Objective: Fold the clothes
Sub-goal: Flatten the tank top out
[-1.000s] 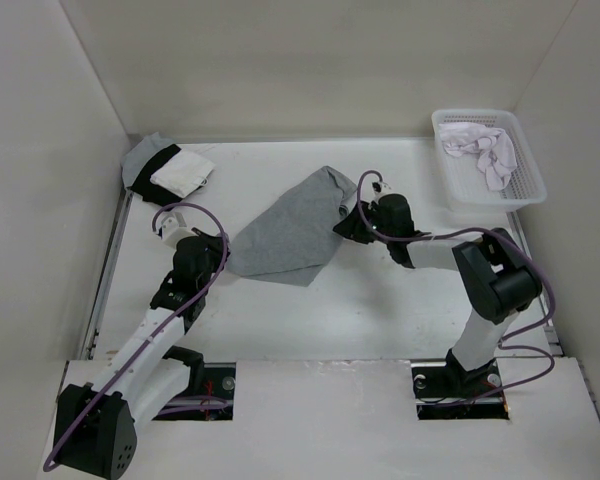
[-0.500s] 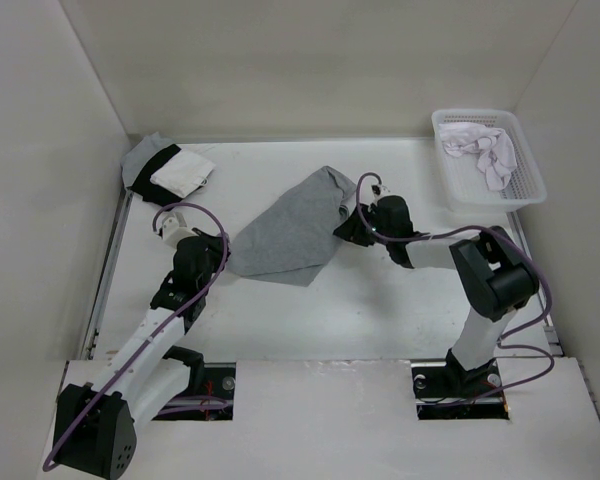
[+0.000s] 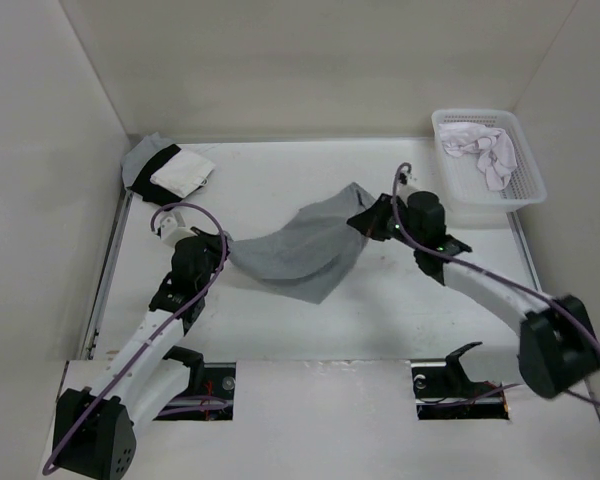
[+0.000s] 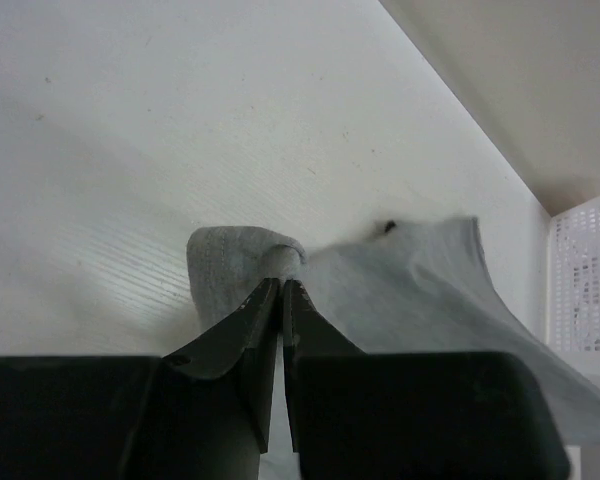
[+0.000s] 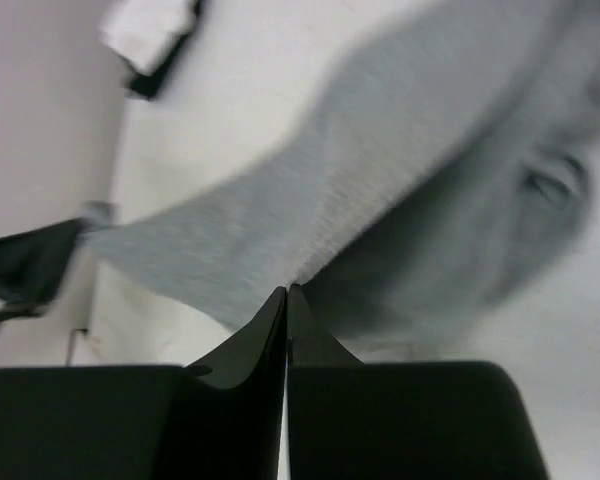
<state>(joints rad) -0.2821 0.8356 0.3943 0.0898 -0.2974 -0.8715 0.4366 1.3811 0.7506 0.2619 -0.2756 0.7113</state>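
The grey tank top (image 3: 298,248) hangs slack between both arms above the middle of the counter (image 3: 400,310), its long axis running left to right. The left tool (image 4: 281,285) is clamped on its left end and the right tool (image 5: 286,292) is pinched on its right edge. In the far right corner a white basket (image 3: 529,160) holds a crumpled white garment (image 3: 483,148). A folded stack (image 3: 170,168) lies in the far left corner.

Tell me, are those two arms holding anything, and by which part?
Both grip the grey tank top: the left end effector pinches a bunched edge at one end, the right end effector the opposite edge.
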